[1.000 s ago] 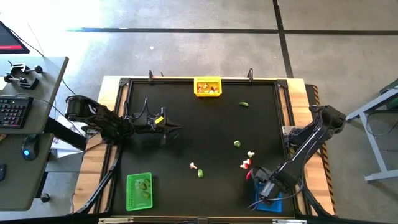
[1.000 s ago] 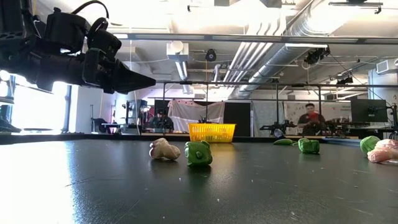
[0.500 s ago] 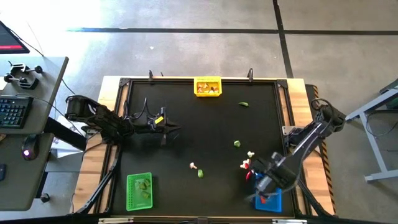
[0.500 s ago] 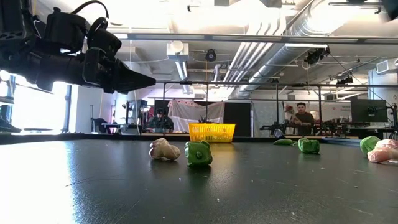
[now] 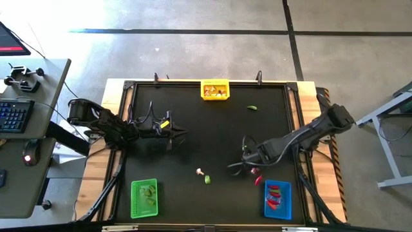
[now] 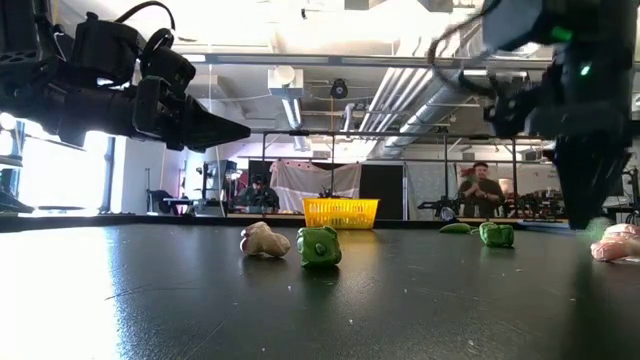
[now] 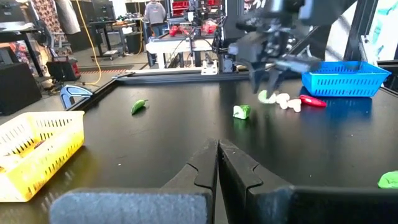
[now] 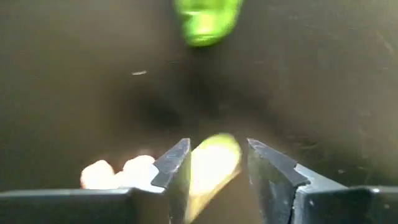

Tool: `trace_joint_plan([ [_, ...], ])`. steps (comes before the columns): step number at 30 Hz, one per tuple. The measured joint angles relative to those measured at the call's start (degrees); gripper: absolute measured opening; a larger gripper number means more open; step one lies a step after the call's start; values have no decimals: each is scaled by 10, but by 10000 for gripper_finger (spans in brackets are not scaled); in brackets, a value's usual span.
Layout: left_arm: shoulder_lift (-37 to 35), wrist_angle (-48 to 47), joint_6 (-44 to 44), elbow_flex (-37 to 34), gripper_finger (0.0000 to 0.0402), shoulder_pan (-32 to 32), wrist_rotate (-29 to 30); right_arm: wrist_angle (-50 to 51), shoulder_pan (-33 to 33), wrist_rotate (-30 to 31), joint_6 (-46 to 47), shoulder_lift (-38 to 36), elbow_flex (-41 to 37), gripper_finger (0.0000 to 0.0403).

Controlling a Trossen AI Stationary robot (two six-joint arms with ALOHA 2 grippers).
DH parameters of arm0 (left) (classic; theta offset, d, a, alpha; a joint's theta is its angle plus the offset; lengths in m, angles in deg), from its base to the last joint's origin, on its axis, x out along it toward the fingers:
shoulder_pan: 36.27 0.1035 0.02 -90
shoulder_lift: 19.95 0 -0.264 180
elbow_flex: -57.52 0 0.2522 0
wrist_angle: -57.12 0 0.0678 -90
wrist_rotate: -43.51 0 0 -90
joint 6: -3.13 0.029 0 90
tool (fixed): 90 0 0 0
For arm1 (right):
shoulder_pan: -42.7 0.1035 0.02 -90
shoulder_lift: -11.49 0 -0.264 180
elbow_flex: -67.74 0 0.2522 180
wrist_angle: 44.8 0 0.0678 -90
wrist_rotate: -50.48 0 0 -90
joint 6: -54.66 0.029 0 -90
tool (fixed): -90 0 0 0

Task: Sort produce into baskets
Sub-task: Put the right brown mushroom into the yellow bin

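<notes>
My right gripper (image 8: 214,163) hangs with fingers apart around a pale green piece (image 8: 213,163), low over the mat's right-centre, arm stretched inward. My left gripper (image 7: 217,160) waits closed at left; blue basket (image 5: 278,199) sits front-right.

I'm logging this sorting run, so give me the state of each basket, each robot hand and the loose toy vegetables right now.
Yellow basket: upright, pieces inside.
Green basket: upright, green pieces inside.
Blue basket: upright, red pieces inside.
Left hand: shut, empty, raised off the table.
Right hand: open, fingers either side of a pale green piece, not yet closed.
Green pepper: loose on the table.
Whitish piece and green piece: loose, side by side.
</notes>
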Motion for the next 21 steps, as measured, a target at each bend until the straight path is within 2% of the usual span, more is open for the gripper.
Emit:
trace_joint_plan([
  [4,0,0,0,0,0,0,0,-2,-13,3,-6,0,-13,140],
  [8,0,0,-4,0,0,0,0,-4,-12,-11,-8,0,-22,121],
  [13,0,0,-5,0,0,0,0,40,-5,-13,-26,1,4,110],
  [17,0,0,-9,0,0,0,0,53,9,-34,-61,0,36,127],
  [21,0,0,-9,0,0,0,0,-1,33,-68,-105,0,43,158],
])
